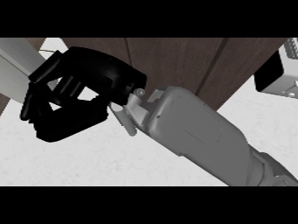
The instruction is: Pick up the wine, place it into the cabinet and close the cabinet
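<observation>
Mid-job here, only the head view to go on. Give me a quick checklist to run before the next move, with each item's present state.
1. Right hand in view: ok, fingers curled, up against the dark wood cabinet front.
2. Wine in that hand: cannot tell, no bottle shows.
3. Cabinet open or closed: cannot tell; a light grey panel shows at upper left.
4. Left hand: not ok, out of view.
5. Right forearm over the white counter: ok.
6. Grey appliance at upper right, apart from the arm: ok.

Single head view, steeply downward, close over the counter [60, 162] (dark cabinet [177, 61] along the top).
</observation>
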### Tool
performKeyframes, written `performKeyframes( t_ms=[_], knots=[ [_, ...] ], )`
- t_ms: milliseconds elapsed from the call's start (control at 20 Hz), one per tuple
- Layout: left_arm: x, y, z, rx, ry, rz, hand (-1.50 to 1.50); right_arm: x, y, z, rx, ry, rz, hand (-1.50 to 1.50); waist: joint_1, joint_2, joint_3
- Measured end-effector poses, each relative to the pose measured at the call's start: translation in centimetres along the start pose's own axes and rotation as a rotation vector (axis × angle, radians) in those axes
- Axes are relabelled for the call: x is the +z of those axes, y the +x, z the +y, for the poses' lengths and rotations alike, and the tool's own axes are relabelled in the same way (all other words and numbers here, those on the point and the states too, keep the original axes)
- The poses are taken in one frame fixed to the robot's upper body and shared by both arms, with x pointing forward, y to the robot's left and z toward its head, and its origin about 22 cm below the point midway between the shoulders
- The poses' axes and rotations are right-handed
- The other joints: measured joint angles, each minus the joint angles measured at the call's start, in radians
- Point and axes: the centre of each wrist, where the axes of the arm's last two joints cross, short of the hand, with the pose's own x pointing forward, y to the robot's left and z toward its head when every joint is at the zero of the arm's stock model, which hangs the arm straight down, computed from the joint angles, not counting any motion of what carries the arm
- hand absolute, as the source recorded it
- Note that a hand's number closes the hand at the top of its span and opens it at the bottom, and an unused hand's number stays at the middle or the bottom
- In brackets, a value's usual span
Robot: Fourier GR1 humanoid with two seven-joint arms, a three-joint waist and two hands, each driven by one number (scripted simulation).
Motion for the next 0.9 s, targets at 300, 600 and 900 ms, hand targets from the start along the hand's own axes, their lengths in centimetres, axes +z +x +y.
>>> performKeyframes(
  t_ms=[300,600,900],
  knots=[
    [0.5,0.5,0.8,0.0,0.016,-0.003,-1.5,-1.7,-1.7,-2.4,-0.031,0.196,0.128,1.5,-0.012,-0.004,0.0],
    [0.9,0.8,1.7,-0.002,0.024,0.007,-1.5,-2.6,-3.6,-4.3,-0.129,0.268,0.143,1.5,-0.023,-0.006,0.0],
    [0.8,1.0,1.5,-0.01,0.023,-0.002,-1.5,-2.9,-4.7,-6.5,-0.19,0.305,0.094,1.5,-0.023,-0.014,-0.001]
  ],
)
